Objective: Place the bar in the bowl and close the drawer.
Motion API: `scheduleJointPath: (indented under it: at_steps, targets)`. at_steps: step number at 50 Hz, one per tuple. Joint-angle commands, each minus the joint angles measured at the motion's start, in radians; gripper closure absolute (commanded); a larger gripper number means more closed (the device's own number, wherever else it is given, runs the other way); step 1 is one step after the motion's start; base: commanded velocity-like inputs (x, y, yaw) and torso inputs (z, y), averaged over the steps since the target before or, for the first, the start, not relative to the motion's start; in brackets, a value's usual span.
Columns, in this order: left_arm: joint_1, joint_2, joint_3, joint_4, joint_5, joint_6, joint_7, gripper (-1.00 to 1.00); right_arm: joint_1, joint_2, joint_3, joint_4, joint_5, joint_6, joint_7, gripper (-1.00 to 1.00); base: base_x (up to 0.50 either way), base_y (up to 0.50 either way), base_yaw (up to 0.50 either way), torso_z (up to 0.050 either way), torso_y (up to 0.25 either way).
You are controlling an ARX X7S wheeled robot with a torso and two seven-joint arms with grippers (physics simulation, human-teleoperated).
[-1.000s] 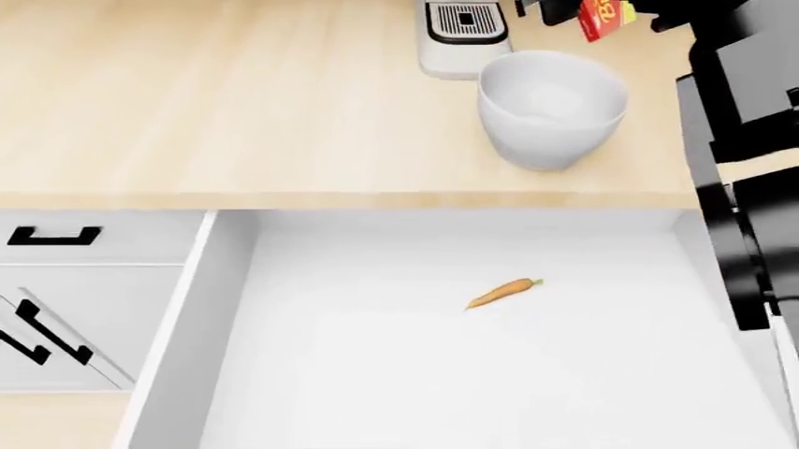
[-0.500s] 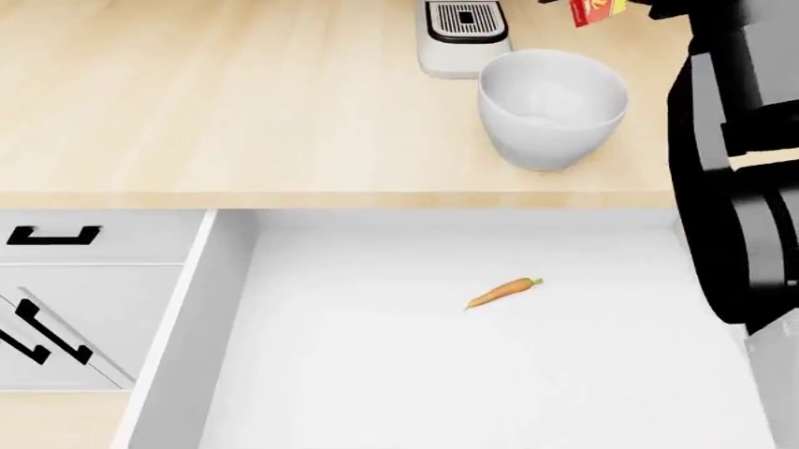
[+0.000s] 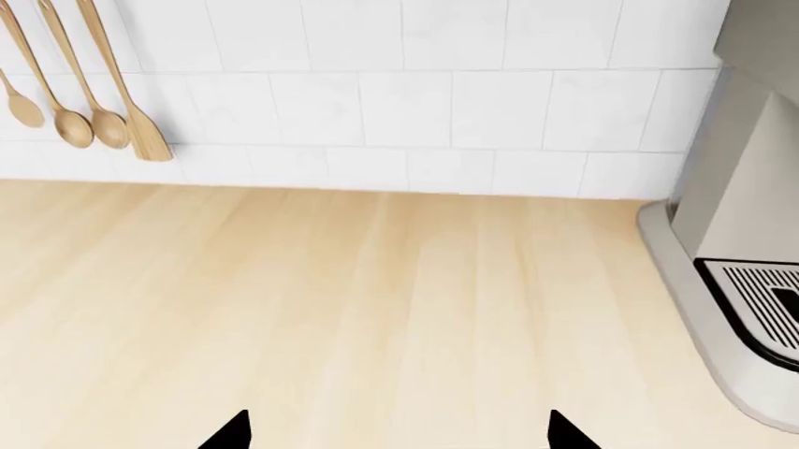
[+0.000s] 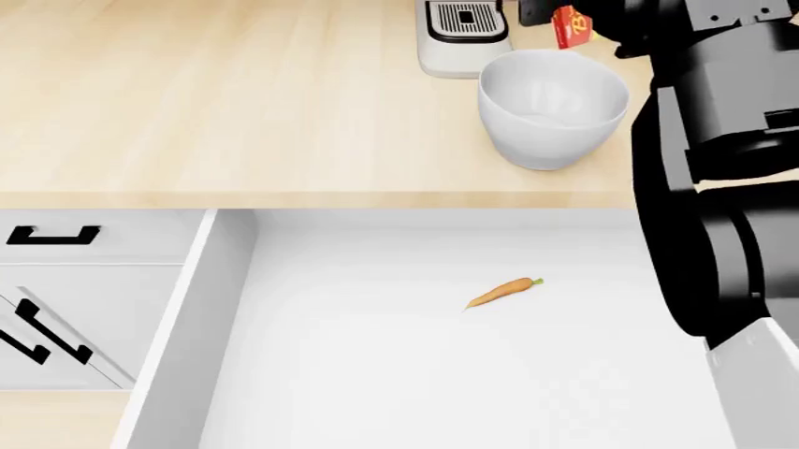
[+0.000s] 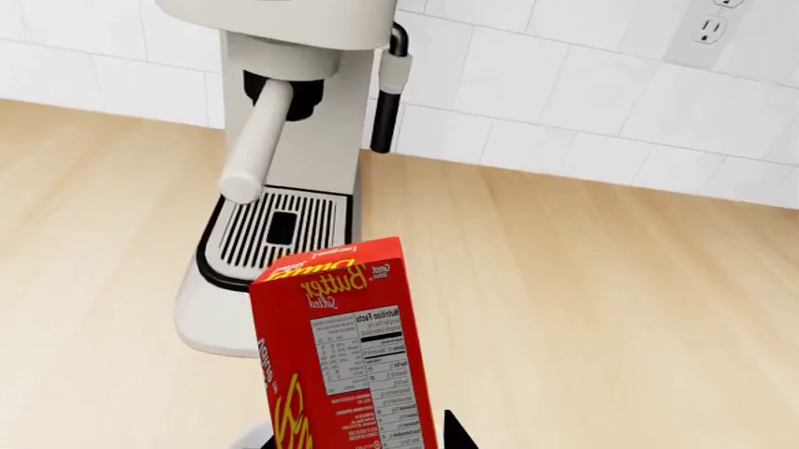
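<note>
Pale wood countertop fills your left wrist view, with wooden spoons hanging on the tiled wall and the coffee machine at the edge. Your left gripper shows two dark tips set wide apart with nothing between them, so it is released.

From the head view, the bar sits in your right gripper, raised just behind the far rim of the bowl. The drawer stands pulled out, a small carrot lying inside it.

Your right wrist view shows the bar upright, clamped at its lower end, with the coffee machine beyond it. It looks like a light, stiff carton with glossy faces, so grip it across the flat sides; it will likely drop cleanly once let go over the bowl.
</note>
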Motion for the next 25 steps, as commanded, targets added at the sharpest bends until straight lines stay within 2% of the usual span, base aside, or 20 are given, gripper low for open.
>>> scheduleJointPath:
  at_steps: [1, 5, 19, 25]
  targets:
    - [0.012, 0.007, -0.042, -0.009, 0.049, 0.002, 0.012, -1.0, -0.022, -0.002, 0.017, 0.0, -0.021, -0.031, 0.021, 1.0, 0.0, 0.0, 0.0, 0.0, 0.0]
    - [0.017, 0.009, -0.054, -0.009, 0.076, 0.006, 0.016, -1.0, -0.025, -0.003, 0.011, 0.0, -0.026, -0.033, 0.024, 1.0, 0.0, 0.0, 0.0, 0.0, -0.035]
    - [0.016, 0.012, -0.114, -0.008, 0.146, -0.008, 0.017, -1.0, -0.013, -0.002, -0.006, 0.0, -0.027, -0.03, 0.024, 1.0, 0.0, 0.0, 0.0, 0.0, -0.246]
    - [0.013, 0.01, -0.147, -0.008, 0.165, -0.015, 0.014, -1.0, -0.003, 0.001, -0.007, 0.0, -0.025, -0.019, 0.021, 1.0, 0.0, 0.0, 0.0, 0.0, -0.006]
